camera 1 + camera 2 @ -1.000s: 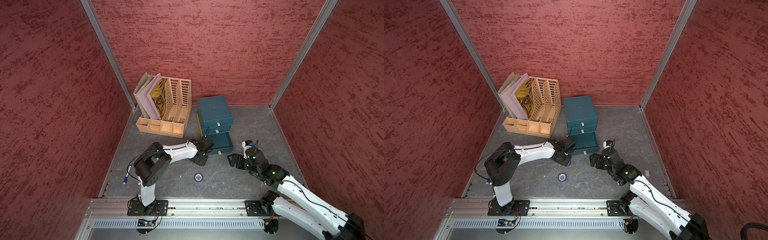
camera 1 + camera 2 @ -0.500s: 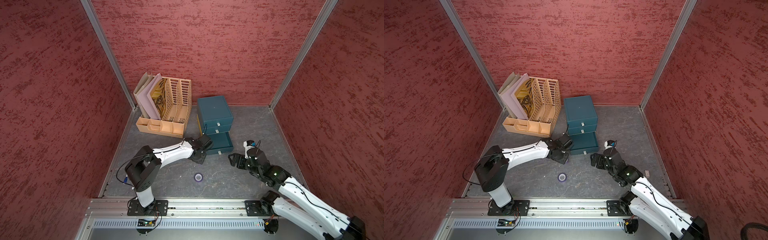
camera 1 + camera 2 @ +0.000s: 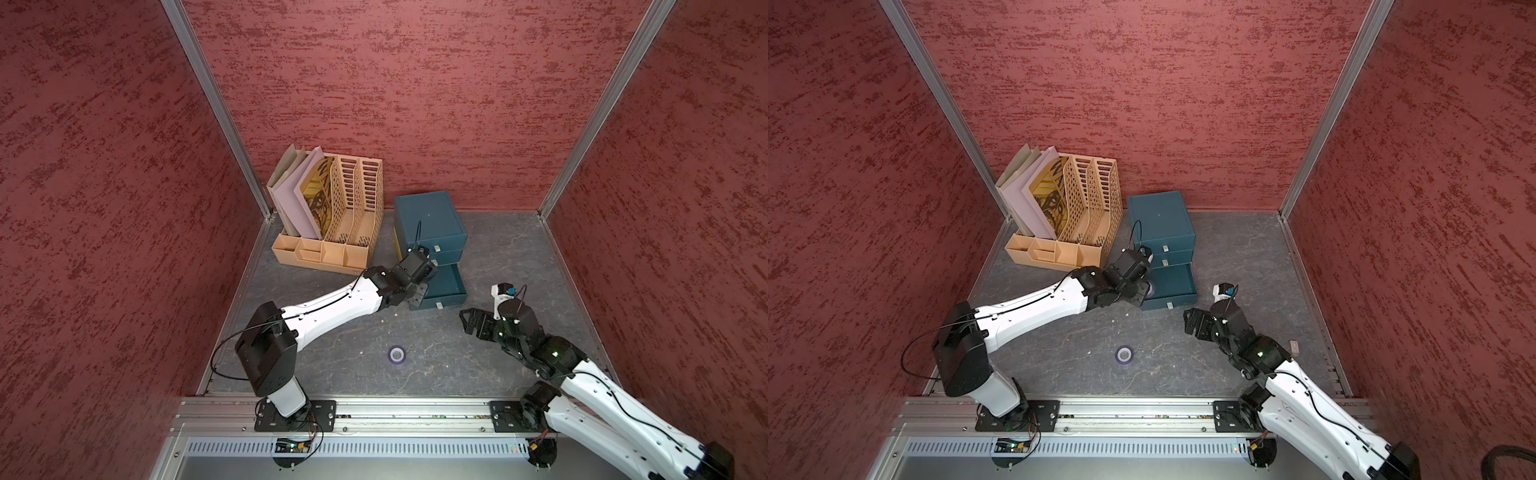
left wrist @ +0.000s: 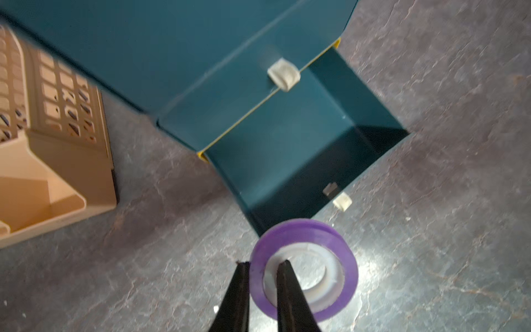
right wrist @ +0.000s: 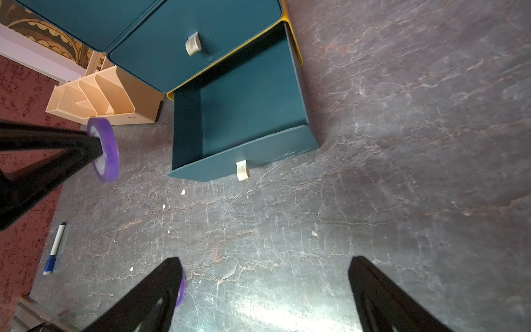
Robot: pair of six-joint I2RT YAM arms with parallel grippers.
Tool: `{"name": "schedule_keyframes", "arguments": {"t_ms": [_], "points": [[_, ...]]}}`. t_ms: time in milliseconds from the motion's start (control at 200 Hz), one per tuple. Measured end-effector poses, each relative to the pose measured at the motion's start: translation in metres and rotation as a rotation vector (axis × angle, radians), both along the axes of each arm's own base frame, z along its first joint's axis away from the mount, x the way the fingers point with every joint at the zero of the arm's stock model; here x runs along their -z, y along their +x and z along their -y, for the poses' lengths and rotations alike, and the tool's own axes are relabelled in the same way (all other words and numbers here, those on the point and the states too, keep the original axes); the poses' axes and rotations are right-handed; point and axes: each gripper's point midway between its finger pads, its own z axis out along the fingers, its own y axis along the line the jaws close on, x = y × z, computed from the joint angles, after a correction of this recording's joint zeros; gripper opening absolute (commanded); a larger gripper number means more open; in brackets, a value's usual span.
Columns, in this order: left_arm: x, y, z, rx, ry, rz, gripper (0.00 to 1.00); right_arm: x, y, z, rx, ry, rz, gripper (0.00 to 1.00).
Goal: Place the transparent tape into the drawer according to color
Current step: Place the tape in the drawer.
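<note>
My left end effector [image 4: 263, 263] is pressed together on the wall of a small glossy purple tape roll with a white core [image 4: 349, 267], one finger through the core and one outside. It holds the roll in the air just beside the near corner of the pulled-out bottom drawer [image 4: 287, 161], not yet over it.

That drawer belongs to the small dark teal three-drawer chest [image 3: 428, 216], and what I can see of its inside looks bare. The two drawers above it are shut (their contents are hidden from me).

My right end effector [image 5: 264, 260] is spread wide and empty, low over the grey marbled desk [image 3: 436, 390], a little in front of the open drawer.

A second purple tape roll [image 3: 397, 354] lies flat on the desk, well apart from the chest, between the two arms.

No red or orange-yellow rolls show anywhere. I judge those are already stowed behind the shut fronts, leaving the purple pair as the last colour. One roll needs carrying over the drawer wall and releasing; the other needs picking up.

The tan slotted file organizer [image 3: 332, 224] beside the chest plays no part.
</note>
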Motion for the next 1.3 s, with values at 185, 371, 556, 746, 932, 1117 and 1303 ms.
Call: {"name": "schedule_keyframes", "arguments": {"t_ms": [185, 371, 556, 746, 932, 1117, 1303], "points": [[0.015, 0.014, 0.009, 0.001, 0.035, 0.033, 0.00, -0.005, -0.003, 0.004, 0.009, 0.010, 0.014, 0.97], [0.021, 0.022, 0.012, -0.008, 0.057, 0.062, 0.00, -0.007, -0.005, 0.007, 0.019, 0.009, 0.020, 0.97], [0.023, 0.027, 0.012, -0.016, 0.067, 0.084, 0.25, -0.005, -0.005, 0.009, 0.024, 0.002, 0.013, 0.97], [0.028, 0.031, 0.013, -0.021, 0.074, 0.091, 0.47, -0.004, -0.006, 0.009, 0.025, 0.001, 0.009, 0.98], [0.029, 0.031, 0.013, -0.023, 0.078, 0.090, 0.56, -0.003, -0.007, 0.009, 0.027, 0.001, 0.004, 0.98], [0.033, 0.025, 0.011, -0.013, 0.079, 0.068, 0.71, -0.003, -0.007, 0.009, 0.027, 0.001, 0.004, 0.98], [0.032, -0.001, -0.004, -0.001, 0.047, -0.009, 1.00, -0.001, -0.006, 0.009, 0.027, -0.006, -0.005, 0.98]]}}
